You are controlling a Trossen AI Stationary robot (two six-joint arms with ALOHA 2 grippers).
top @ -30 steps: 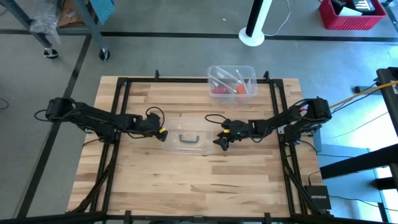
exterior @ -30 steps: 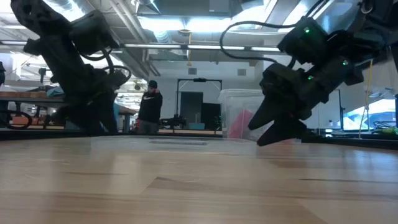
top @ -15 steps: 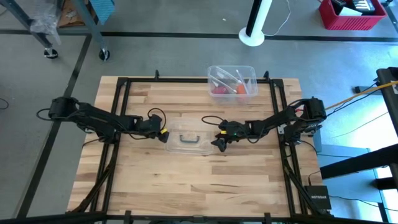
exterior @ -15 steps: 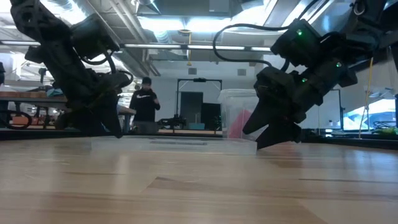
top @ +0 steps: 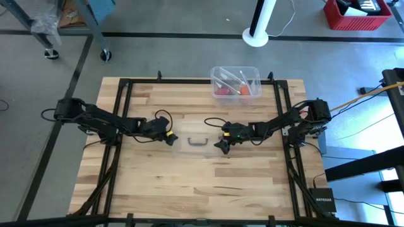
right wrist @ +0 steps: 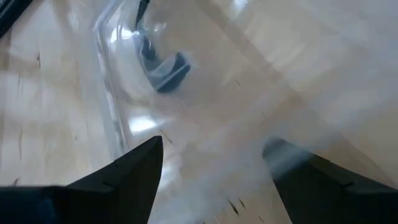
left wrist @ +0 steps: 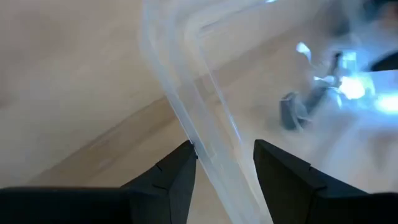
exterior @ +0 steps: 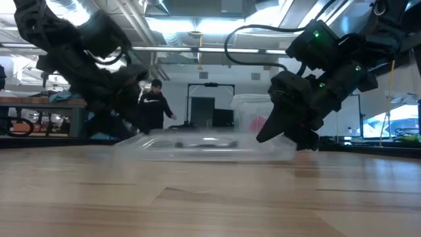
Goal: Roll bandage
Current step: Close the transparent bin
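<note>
The bandage (top: 222, 92) shows as a pink-red patch inside a clear tub (top: 235, 82) at the table's far edge, and no gripper is near it. A clear plastic box with a black handle (top: 196, 140) sits at the table's middle, between my two grippers. My left gripper (top: 169, 137) is part open at its left end. My right gripper (top: 219, 146) stands open at its right end, its fingers (right wrist: 134, 171) wide on either side of the clear plastic. Whether they touch it I cannot tell. My left gripper has the clear box's left rim (left wrist: 208, 146) between its two fingers (left wrist: 180, 168). The fingers come from the table's left, slanting down, and lie across the rim. In the low view the box (exterior: 204, 146) stands raised off the tabletop on this side.
A black frame (top: 126, 85) runs round the wooden tabletop. Bare wood lies toward the near edge (top: 196, 189). Beyond the table a person (exterior: 154, 105) stands in the room.
My left gripper has tipped further downward and edged toward the table's middle, still part open at the clear box. The box lay flat on the wood before. Now it stands raised and tipped, and it has shifted slightly toward the right gripper.
</note>
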